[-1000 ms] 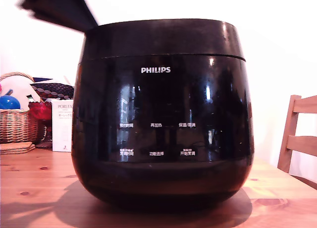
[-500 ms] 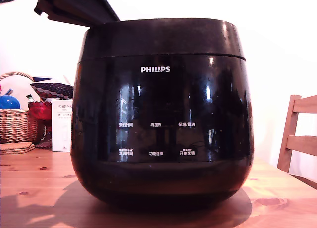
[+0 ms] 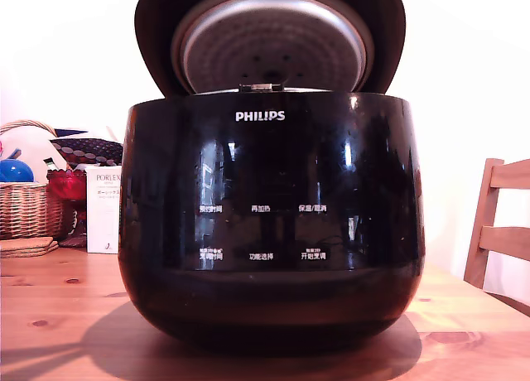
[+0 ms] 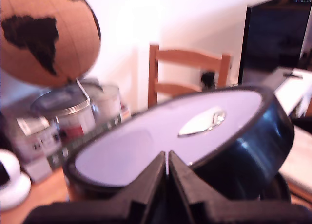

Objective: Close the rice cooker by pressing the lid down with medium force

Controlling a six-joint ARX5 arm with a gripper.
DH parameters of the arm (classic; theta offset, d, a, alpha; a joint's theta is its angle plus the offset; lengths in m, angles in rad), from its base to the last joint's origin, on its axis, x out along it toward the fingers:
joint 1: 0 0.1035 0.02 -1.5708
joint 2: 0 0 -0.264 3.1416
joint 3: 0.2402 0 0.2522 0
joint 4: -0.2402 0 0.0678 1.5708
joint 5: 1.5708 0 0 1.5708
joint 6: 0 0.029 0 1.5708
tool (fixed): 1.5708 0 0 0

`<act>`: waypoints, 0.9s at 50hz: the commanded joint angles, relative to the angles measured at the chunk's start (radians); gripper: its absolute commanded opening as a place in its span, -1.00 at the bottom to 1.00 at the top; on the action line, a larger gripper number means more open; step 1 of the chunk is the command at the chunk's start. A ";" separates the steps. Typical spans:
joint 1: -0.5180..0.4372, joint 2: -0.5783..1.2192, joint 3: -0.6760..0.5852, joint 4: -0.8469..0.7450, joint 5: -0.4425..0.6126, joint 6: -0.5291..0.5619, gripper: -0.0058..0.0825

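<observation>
1. While the lid stands raised at the back of the rice cooker, its dimpled metal underside faces the exterior camera; the lid was down earlier, with the gripper at its top.
2. Cooker sits on the wooden table, filling the middle of the exterior view.
3. Gripper: jaws together, holding nothing, tips near the lid's rim in the wrist view; contact unclear.
4. Handling, my read: rigid hinged lid, probably sprung; glossy top likely slippery. Push, don't grasp, on the flat top toward the edge far from the hinge.
5. Left of the cooker: wicker basket, white box. Right: wooden chair.
</observation>
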 commanded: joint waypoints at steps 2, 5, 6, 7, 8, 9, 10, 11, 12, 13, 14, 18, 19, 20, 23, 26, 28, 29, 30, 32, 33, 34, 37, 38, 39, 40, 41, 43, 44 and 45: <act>-0.001 0.023 -0.029 -0.031 0.011 -0.001 -0.92; -0.002 0.025 -0.029 -0.055 0.011 -0.001 -0.92; -0.002 0.027 -0.029 -0.063 0.011 -0.002 -0.92; -0.002 0.029 -0.029 -0.068 0.011 -0.002 -0.92; -0.002 0.031 -0.029 -0.075 0.011 -0.002 -0.92; -0.002 0.031 -0.029 -0.083 0.011 -0.001 -0.92; -0.002 0.033 -0.029 -0.089 0.011 -0.001 -0.92; -0.002 0.037 -0.029 -0.095 0.011 -0.001 -0.92; -0.002 0.043 -0.029 -0.099 0.011 -0.001 -0.92; -0.002 0.047 -0.029 -0.103 0.011 -0.001 -0.92; -0.002 0.050 -0.029 -0.106 0.011 -0.001 -0.92; -0.002 0.074 -0.029 -0.130 0.015 -0.001 -0.92; -0.002 0.083 -0.029 -0.137 0.020 -0.001 -0.92; -0.002 0.090 -0.029 -0.147 0.021 -0.001 -0.92; -0.004 0.114 -0.029 -0.180 0.037 -0.001 -0.92; -0.008 0.134 -0.029 -0.216 0.038 0.003 -0.92; -0.011 0.145 -0.029 -0.248 0.038 0.004 -0.92; -0.012 0.149 -0.029 -0.265 0.038 0.020 -0.92; -0.014 0.153 -0.030 -0.282 0.038 0.023 -0.92; -0.016 0.159 -0.030 -0.317 0.037 0.025 -0.92; -0.017 0.162 -0.030 -0.336 0.037 0.038 -0.92; -0.017 0.164 -0.032 -0.349 0.037 0.039 -0.92; -0.017 0.167 -0.042 -0.383 0.037 0.046 -0.92; -0.017 0.167 -0.049 -0.389 0.037 0.046 -0.92; -0.017 0.167 -0.057 -0.392 0.040 0.046 -0.92; -0.018 0.167 -0.068 -0.391 0.046 0.046 -0.92; -0.020 0.167 -0.079 -0.387 0.052 0.046 -0.92; -0.024 0.167 -0.101 -0.381 0.058 0.045 -0.92; -0.027 0.167 -0.114 -0.379 0.061 0.045 -0.92; -0.031 0.167 -0.123 -0.375 0.061 0.045 -0.92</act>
